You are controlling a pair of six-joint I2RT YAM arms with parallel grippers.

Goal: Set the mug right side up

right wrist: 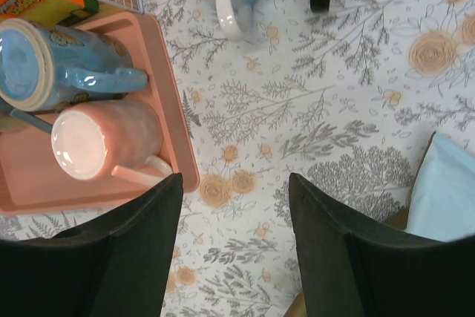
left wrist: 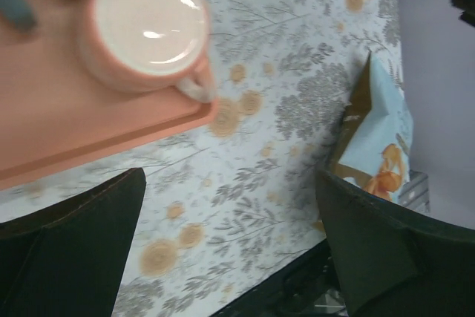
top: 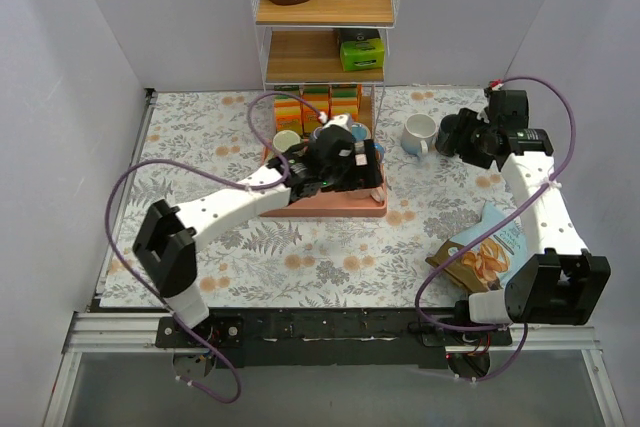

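Observation:
A pink mug stands upside down, base up, at the near right corner of a pink tray, its handle toward the tray's rim. It also shows in the right wrist view, beside a blue mug that is also upside down. A white mug stands upright on the table right of the tray. My left gripper is open and empty, hovering over the tray's right end. My right gripper is open and empty, above the table beside the white mug.
A snack bag lies at the right front of the table. A wooden shelf rack with boxes stands at the back, with colourful boxes at its foot. The pink tray lies mid-table.

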